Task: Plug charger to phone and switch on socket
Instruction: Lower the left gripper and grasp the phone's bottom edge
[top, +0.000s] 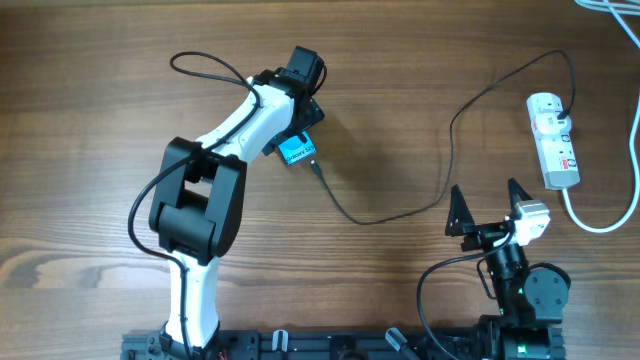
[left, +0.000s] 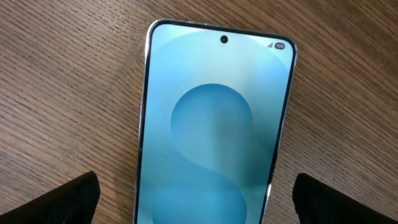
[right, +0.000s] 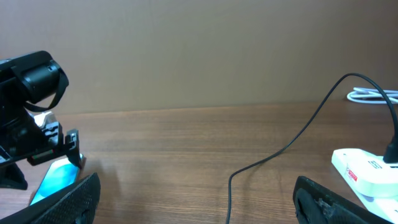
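Wood table (top: 80, 80) carries socket (top: 553, 140) far right, phone (top: 296, 152) mid-left, mostly hidden overhead under the left arm (top: 235, 130). Left wrist view shows left gripper (left: 196, 199) spread astride its screen. Right gripper (top: 487, 205) spread, empty. Charger (top: 375, 221) tip's seating unclear.

Over on the left arm (top: 240, 125): glossy white links, chunky black joint housings (top: 195, 205), thin black cable (top: 210, 62) looping off the back. On the right arm (top: 520, 285): all black, round base, white block (top: 532, 218) up top, two pointed black fingers (top: 459, 208).
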